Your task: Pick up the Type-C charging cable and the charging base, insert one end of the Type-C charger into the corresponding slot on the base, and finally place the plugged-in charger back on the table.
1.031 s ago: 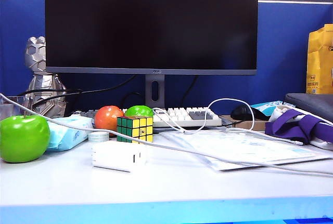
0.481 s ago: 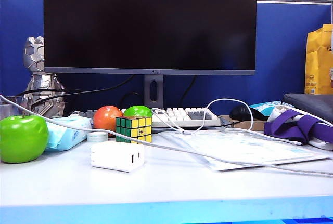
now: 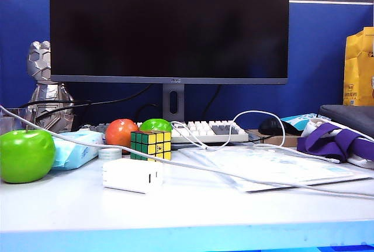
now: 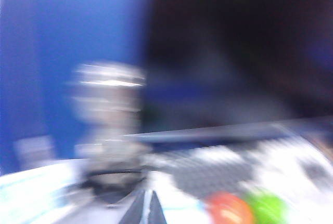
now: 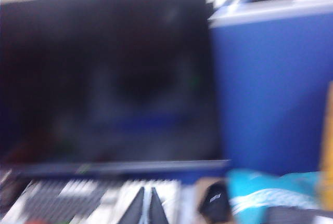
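The white charging base (image 3: 131,174) lies on the table (image 3: 187,211), just in front of a puzzle cube (image 3: 151,144). The thin white Type-C charging cable (image 3: 193,166) runs across the table from far left to far right, passing behind the base. Neither gripper shows in the exterior view. Both wrist views are blurred. The left gripper (image 4: 148,193) is shut and empty in the air, pointing toward a silver figure (image 4: 106,115) and the keyboard. The right gripper (image 5: 147,188) is also shut and empty, pointing at the keyboard (image 5: 78,195) below the monitor.
A green apple (image 3: 26,155) and a pale blue tissue packet (image 3: 76,147) sit left of the base. An orange fruit (image 3: 121,132), a tape roll (image 3: 110,153), a monitor (image 3: 169,27), a paper sheet (image 3: 274,167), a black mouse (image 3: 274,126) and purple straps (image 3: 333,141) stand behind and to the right.
Nothing on the table has moved. The exterior picture only shifts by a few pixels.
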### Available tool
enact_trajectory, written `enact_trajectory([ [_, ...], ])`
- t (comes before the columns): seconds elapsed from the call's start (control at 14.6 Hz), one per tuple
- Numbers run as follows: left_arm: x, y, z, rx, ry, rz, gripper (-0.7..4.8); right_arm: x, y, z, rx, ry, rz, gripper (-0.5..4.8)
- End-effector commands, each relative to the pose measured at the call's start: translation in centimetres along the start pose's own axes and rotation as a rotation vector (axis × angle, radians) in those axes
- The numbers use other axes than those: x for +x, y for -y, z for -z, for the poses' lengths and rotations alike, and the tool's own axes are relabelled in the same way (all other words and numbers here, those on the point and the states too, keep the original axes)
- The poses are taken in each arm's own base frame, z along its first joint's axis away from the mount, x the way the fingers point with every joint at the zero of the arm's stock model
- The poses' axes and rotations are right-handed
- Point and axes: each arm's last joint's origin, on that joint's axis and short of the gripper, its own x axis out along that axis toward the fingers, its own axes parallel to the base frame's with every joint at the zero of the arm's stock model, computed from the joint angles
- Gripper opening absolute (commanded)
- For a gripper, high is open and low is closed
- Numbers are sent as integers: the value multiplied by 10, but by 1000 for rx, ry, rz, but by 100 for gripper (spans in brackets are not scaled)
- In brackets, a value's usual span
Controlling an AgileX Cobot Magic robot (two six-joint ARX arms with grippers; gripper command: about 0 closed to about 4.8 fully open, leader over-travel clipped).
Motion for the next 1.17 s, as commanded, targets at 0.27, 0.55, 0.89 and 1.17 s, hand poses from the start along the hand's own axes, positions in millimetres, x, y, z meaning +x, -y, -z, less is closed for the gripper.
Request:
enact_trajectory([
  [0.27,58,36,-7,213,-199,431,-6,42,-57,35,-95,-282,-327,-1],
  [0.55,73,84,21,283,-332,650,-6,48,-90,68,-168,-474,-486,-1],
  [0.89,77,117,61,437,-528,903,479,50,-110,88,-201,-563,-625,135],
  [1.17,70,145,78,809,-477,1087,479,51,-110,84,-223,-522,-599,212],
])
